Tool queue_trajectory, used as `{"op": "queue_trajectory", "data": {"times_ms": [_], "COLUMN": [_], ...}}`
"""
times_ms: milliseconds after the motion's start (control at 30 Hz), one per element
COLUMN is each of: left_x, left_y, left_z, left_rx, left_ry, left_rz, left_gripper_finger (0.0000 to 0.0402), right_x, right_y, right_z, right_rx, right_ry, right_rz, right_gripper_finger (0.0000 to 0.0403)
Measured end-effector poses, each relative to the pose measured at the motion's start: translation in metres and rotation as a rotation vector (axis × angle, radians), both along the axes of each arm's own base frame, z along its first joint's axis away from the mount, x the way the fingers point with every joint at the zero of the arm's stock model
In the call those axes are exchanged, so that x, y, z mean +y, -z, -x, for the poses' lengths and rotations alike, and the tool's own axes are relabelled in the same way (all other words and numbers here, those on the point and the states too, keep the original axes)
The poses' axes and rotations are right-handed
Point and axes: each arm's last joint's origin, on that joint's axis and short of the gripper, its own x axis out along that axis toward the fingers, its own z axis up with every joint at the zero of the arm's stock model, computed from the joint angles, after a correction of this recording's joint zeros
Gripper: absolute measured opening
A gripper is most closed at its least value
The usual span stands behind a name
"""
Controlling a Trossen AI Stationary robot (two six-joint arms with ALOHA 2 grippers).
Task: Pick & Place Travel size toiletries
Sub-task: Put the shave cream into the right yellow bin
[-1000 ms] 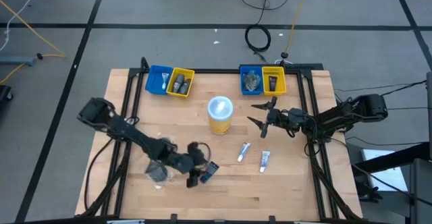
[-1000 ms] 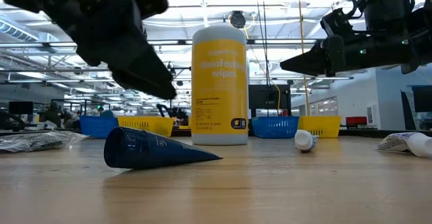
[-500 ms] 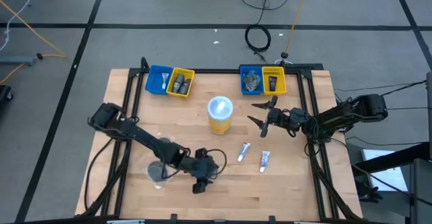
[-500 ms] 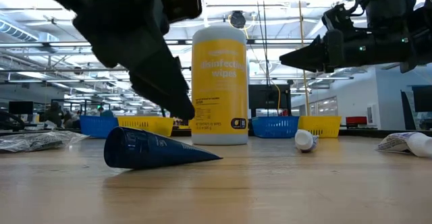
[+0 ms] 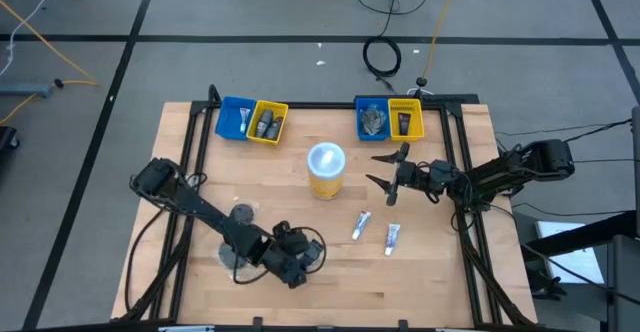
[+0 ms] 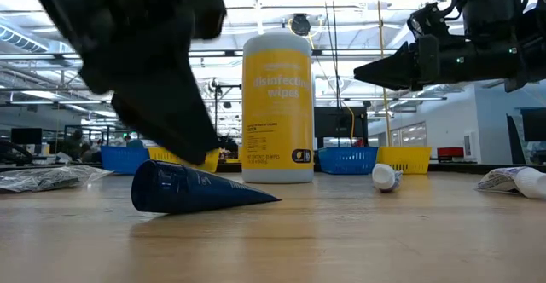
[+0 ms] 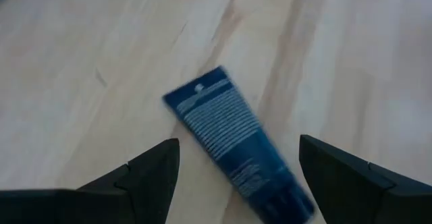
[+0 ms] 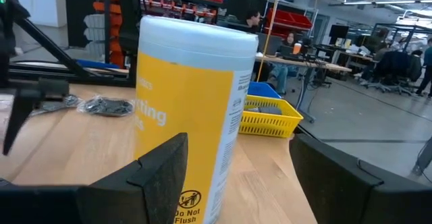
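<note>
The left gripper hangs low over the table near its front edge, its fingers spread wide apart and holding nothing. Between them, flat on the wood, lies a dark blue tube, untouched; in the low view it tapers to a point. Two small white tubes lie side by side toward the middle of the table, right of the blue one, and wrapped discs rest near the front left. A yellow wipes canister stands mid-table. Blue and yellow bins sit along the back edge, holding more small items. The right gripper waits open above the table's right side, beside the canister.
</note>
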Motion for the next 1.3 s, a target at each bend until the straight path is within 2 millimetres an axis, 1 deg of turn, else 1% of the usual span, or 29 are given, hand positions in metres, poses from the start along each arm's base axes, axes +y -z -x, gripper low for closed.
{"op": "queue_trajectory", "data": {"times_ms": [133, 233, 367, 433, 567, 733, 800, 933, 1033, 1167, 1300], "left_x": [-0.006, -0.006, -0.005, -0.003, -0.001, 0.003, 0.007, 0.02, 0.035, 0.063, 0.088], "left_y": [0.02, 0.025, 0.027, 0.028, 0.031, 0.031, 0.028, 0.015, 0.004, -0.011, -0.017], "left_z": [-0.003, -0.004, -0.004, -0.003, -0.001, -0.001, -0.002, -0.006, -0.009, -0.021, -0.039], "left_rx": [0.035, 0.048, 0.045, 0.046, 0.077, 0.094, 0.107, 0.124, 0.126, 0.076, -0.014], "left_ry": [-0.025, -0.056, -0.062, -0.057, -0.063, -0.064, -0.06, -0.001, 0.034, 0.072, 0.197], "left_rz": [0.058, 0.084, 0.04, 0.012, -0.021, -0.036, -0.009, 0.021, 0.012, 0.009, 0.066], "left_gripper_finger": [0.0301, 0.0301, 0.03, 0.0293, 0.0251, 0.0173, 0.0141, 0.009, 0.0075, 0.0083, 0.0098], "right_x": [0.0, 0.0, 0.0, 0.0, 0.0, 0.0, 0.0, 0.0, 0.002, 0.009, 0.023], "right_y": [0.0, 0.0, 0.0, 0.0, 0.0, 0.0, 0.0, 0.0, -0.001, -0.009, -0.017], "right_z": [0.0, 0.0, 0.0, 0.0, 0.0, 0.0, 0.0, 0.0, 0.0, 0.0, 0.003], "right_rx": [0.001, 0.001, 0.004, 0.004, 0.004, 0.004, 0.001, 0.0, -0.009, -0.078, -0.124], "right_ry": [0.001, 0.001, 0.002, 0.002, 0.002, 0.002, 0.002, -0.001, -0.047, -0.16, -0.268], "right_rz": [0.002, 0.002, 0.002, 0.003, 0.003, 0.003, 0.003, 0.003, 0.006, 0.023, 0.099], "right_gripper_finger": [0.0251, 0.0251, 0.0251, 0.0251, 0.0251, 0.0251, 0.0251, 0.0251, 0.0251, 0.0251, 0.0251]}}
